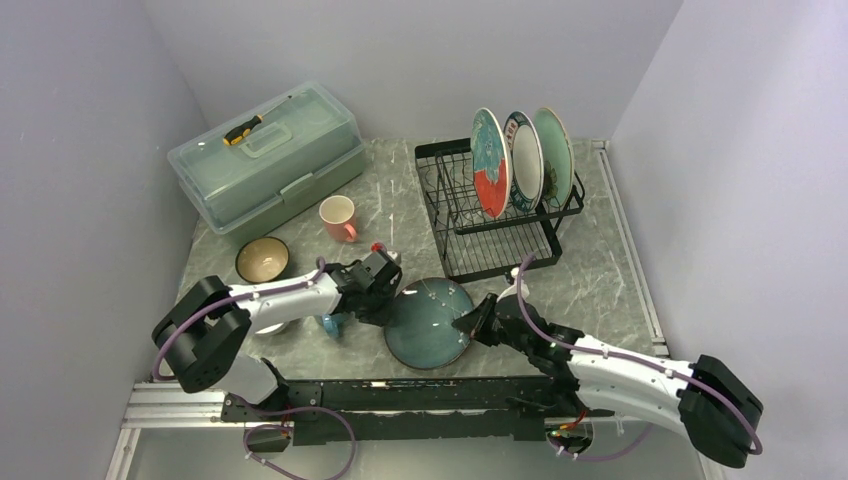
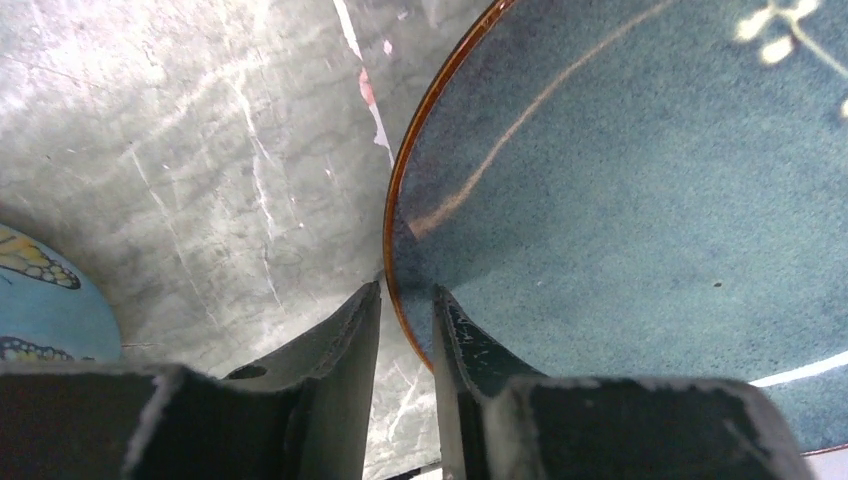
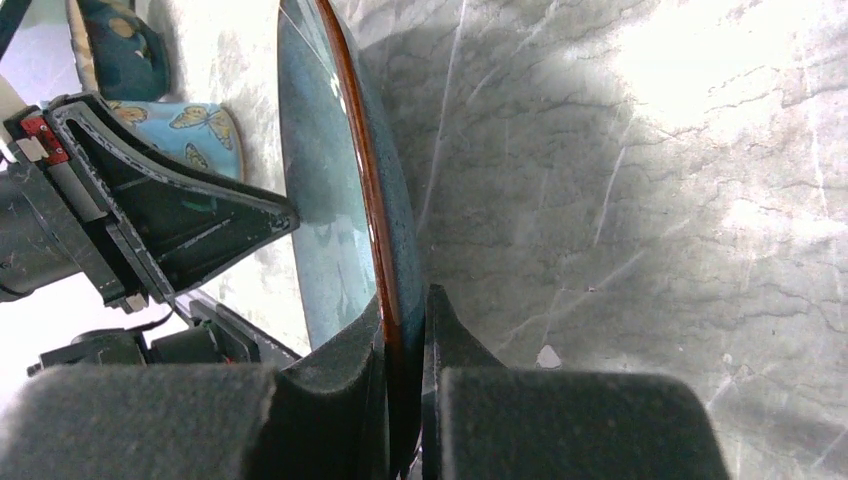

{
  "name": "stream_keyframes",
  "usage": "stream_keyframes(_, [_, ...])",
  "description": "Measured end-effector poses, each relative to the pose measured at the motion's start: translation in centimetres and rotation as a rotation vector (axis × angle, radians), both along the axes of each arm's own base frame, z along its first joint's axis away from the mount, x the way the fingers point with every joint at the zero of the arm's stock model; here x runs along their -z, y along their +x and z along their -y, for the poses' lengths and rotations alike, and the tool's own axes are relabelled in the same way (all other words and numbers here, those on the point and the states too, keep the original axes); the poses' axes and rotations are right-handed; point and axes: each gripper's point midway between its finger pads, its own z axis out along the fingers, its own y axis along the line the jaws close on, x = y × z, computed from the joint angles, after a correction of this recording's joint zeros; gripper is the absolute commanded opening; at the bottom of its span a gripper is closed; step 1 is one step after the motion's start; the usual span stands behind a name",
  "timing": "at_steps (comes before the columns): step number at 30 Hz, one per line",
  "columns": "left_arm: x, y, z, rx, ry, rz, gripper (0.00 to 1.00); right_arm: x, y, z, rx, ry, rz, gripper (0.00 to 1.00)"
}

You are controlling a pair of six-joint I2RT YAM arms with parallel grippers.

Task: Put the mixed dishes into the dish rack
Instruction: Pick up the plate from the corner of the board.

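Observation:
The teal plate point(image 1: 430, 322) is near the front middle of the table, its right edge lifted. My right gripper point(image 1: 472, 322) is shut on its brown rim point(image 3: 385, 240), one finger on each face. My left gripper point(image 1: 388, 292) straddles the opposite rim point(image 2: 405, 290) with a narrow gap, and table shows between one finger and the plate point(image 2: 620, 200). The black wire dish rack point(image 1: 500, 255) holds three upright plates: teal-and-red point(image 1: 490, 165), white dark-rimmed point(image 1: 526, 160) and pale green point(image 1: 556, 152). The blue butterfly mug point(image 1: 330, 323) lies under my left arm. The pink mug point(image 1: 338, 218) and tan bowl point(image 1: 262, 260) stand to the left.
A translucent green lidded box point(image 1: 270, 160) with a yellow-and-black screwdriver point(image 1: 243, 130) on top stands at the back left. Walls close in on both sides. The rack's front lower tier holds nothing.

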Motion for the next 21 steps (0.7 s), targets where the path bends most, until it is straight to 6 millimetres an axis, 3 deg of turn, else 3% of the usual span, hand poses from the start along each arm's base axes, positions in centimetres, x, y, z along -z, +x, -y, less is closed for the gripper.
stream_keyframes(9, [-1.6, -0.7, -0.3, 0.01, -0.015, 0.007, 0.55, -0.4, -0.5, 0.8, -0.027, -0.038, 0.028, 0.0])
stream_keyframes(21, [-8.5, 0.6, -0.3, 0.024, -0.093, 0.158, 0.79, -2.9, -0.9, 2.2, -0.135, -0.199, 0.102, 0.0])
